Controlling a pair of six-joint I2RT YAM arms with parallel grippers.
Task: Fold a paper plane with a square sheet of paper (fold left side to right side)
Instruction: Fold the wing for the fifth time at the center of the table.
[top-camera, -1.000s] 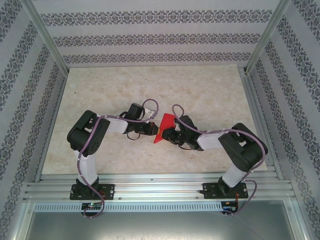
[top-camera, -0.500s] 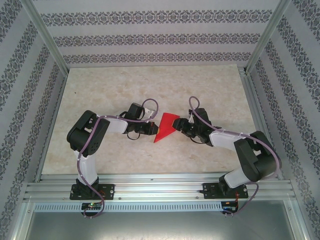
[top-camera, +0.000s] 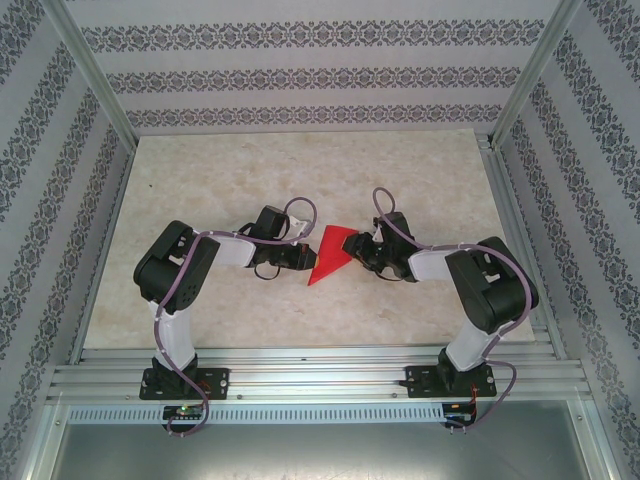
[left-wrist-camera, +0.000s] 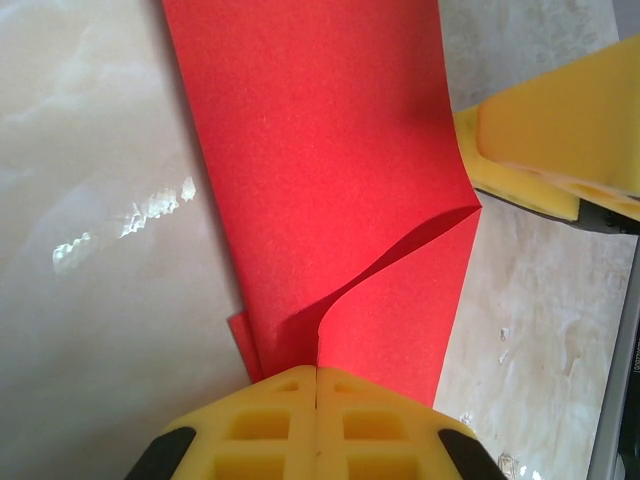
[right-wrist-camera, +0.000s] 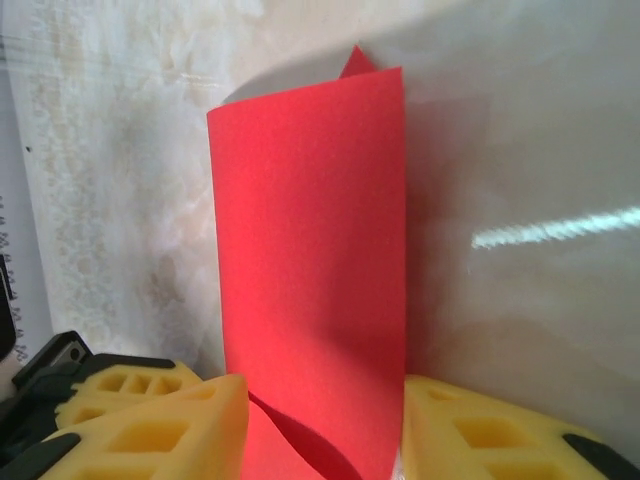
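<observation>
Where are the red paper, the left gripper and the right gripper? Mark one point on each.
red paper (top-camera: 328, 255), top view, middle of its visible face.
left gripper (left-wrist-camera: 317, 375), left wrist view, seam where its yellow fingertips meet.
right gripper (right-wrist-camera: 325, 400), right wrist view, midway between its two yellow fingertips.

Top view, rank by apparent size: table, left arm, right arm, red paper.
Largest: the table. Next, the left arm and right arm, too alike to rank. Smallest: the red paper.
</observation>
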